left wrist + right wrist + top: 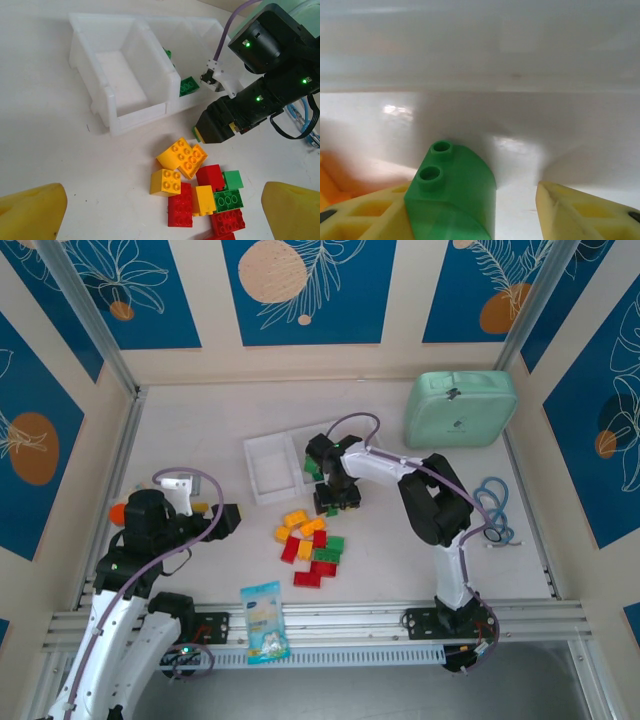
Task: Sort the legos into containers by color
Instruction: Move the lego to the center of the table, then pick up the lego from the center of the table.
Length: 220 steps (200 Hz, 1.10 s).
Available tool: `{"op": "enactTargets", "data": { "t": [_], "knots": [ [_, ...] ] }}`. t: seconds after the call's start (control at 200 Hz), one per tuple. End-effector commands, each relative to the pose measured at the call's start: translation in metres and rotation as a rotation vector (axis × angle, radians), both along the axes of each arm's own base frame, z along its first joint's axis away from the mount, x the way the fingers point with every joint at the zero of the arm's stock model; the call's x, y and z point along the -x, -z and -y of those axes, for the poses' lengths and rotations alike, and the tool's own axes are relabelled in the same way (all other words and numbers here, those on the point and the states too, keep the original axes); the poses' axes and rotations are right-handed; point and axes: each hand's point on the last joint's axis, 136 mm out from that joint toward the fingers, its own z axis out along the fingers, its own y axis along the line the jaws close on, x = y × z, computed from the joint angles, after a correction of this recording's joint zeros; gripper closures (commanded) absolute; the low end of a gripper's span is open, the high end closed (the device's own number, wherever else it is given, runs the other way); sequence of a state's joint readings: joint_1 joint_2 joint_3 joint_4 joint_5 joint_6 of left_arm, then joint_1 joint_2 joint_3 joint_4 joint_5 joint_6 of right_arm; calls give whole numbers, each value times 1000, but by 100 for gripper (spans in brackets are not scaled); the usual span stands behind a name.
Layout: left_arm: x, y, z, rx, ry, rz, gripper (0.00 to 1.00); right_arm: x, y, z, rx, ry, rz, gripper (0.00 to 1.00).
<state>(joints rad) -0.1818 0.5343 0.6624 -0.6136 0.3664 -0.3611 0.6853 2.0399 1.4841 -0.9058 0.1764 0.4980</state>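
Observation:
The legos (310,545) lie in a loose red, yellow-orange and green pile (200,192) on the table in front of the white three-compartment tray (262,472). In the left wrist view the tray's (100,75) left compartment is bare and its middle one holds green bricks (188,85). My right gripper (335,502) points down just outside the tray's front wall. In its wrist view the right gripper (475,200) is open; a green brick (455,195) leans on the left finger (365,215), with a gap to the right finger (585,210). My left gripper (228,520) is open and nothing lies between the left gripper's (162,215) fingers.
A mint-green rounded case (460,408) stands at the back right. A blue-and-white snack packet (264,620) lies at the near edge by the rail. A coiled blue cable (492,505) lies right of the right arm. Walls enclose the table on three sides.

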Motion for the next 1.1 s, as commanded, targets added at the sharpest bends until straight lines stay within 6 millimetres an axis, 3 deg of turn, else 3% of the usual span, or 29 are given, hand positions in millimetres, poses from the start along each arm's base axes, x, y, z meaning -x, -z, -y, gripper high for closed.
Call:
{"op": "enactTargets", "data": {
  "t": [0.0, 0.23, 0.395, 0.565, 0.845, 1.096],
  "knots": [
    [0, 1, 3, 7, 12, -3, 1, 3, -14, -3, -33, -6, 23, 41],
    [0, 1, 2, 7, 11, -4, 1, 3, -7, -12, -28, -20, 11, 40],
    [0, 2, 3, 6, 11, -6, 1, 2, -7, -11, 7, -24, 29, 30],
    [0, 2, 3, 6, 11, -6, 1, 3, -2, -7, 53, -35, 40, 28],
    [0, 2, 3, 6, 11, -8, 1, 1, 1, -8, 52, -45, 50, 42],
    [-1, 2, 3, 5, 11, -7, 1, 1, -6, -7, 56, -69, 60, 63]
  ]
}}
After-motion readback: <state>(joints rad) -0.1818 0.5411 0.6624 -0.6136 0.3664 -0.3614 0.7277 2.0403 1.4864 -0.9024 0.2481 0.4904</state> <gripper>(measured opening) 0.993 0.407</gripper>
